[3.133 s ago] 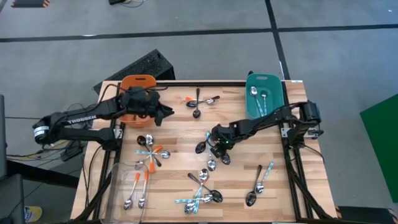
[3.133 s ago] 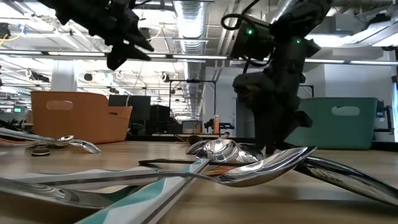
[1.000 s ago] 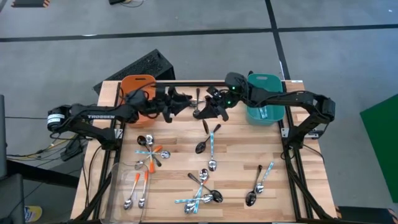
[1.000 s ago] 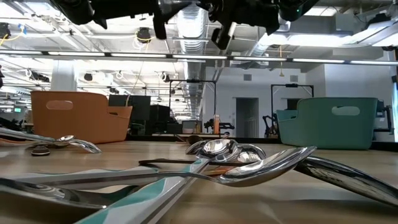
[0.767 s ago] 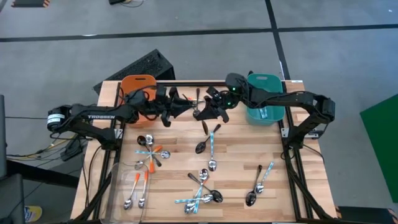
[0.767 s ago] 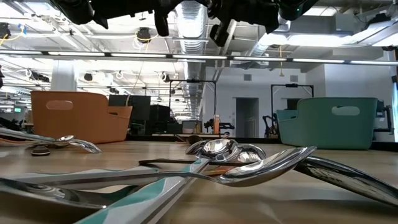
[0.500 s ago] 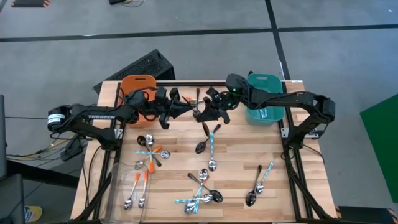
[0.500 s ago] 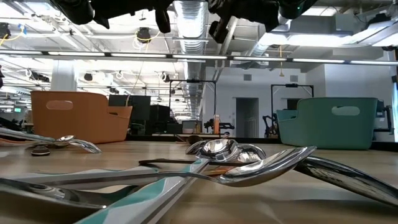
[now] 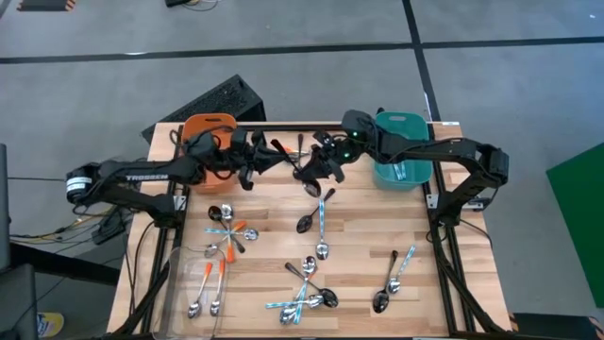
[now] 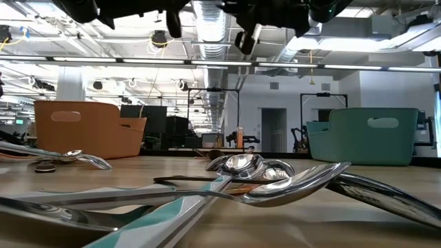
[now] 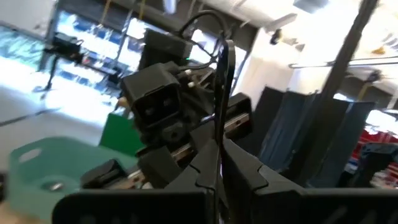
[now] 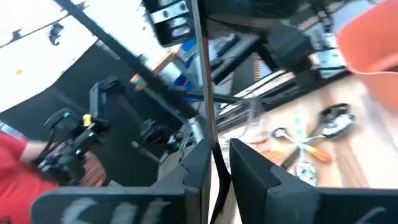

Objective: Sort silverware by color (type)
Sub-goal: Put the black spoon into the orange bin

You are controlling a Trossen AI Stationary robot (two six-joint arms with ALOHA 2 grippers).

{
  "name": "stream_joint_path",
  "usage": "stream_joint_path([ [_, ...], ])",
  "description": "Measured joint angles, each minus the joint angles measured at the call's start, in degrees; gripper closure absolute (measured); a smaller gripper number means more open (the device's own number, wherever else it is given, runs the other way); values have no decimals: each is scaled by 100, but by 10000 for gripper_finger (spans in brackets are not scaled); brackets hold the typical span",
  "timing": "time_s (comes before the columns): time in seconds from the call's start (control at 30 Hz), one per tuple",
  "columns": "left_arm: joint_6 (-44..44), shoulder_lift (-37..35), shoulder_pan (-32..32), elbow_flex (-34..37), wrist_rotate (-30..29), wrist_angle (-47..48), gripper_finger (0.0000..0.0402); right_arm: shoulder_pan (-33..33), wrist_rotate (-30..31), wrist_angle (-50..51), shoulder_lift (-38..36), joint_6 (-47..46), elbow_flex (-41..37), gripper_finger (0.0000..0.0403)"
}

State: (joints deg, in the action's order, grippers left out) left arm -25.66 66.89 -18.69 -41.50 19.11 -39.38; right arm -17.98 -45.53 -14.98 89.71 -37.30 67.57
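High over the table's far middle my two grippers meet, a dark spoon (image 9: 311,188) between them. My left gripper (image 9: 279,153) is shut on its thin dark handle. My right gripper (image 12: 217,175) stands narrowly open, a finger on either side of that handle (image 12: 203,74); I cannot tell whether they touch it. The spoon's bowl hangs under the right gripper, clear of the table. Several more spoons (image 9: 307,274) with dark, light-blue or orange handles lie scattered on the wood. My left gripper pinches the dark spoon's thin handle (image 11: 220,144) between its two fingers (image 11: 249,177), coming level from the table's left. The handle runs on past the fingertips toward the right arm. The spoon is lifted clear of the table.
An orange bin (image 9: 209,127) stands at the far left. A teal bin (image 9: 402,144) with spoons in it stands at the far right. A clear tray (image 9: 179,283) at the near left holds orange-handled spoons. Spoons lie close in front of the low camera (image 10: 275,182).
My left gripper has shut on the dark spoon's handle, high over the far middle. The spoon has been lifted from the table into the air between the two grippers, and both arms have risen a lot.
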Motion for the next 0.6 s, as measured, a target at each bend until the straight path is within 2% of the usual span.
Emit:
stream_joint_path([
  [0.23,110,-995,-470,0,-123,1689,401,-179,676,717,7,-11,-2,320],
  [0.47,192,-1731,-615,0,-380,2645,401,-242,692,785,7,121,-2,319],
  [0.6,252,-2255,-740,0,-880,3820,401,-244,692,793,7,179,-2,319],
])
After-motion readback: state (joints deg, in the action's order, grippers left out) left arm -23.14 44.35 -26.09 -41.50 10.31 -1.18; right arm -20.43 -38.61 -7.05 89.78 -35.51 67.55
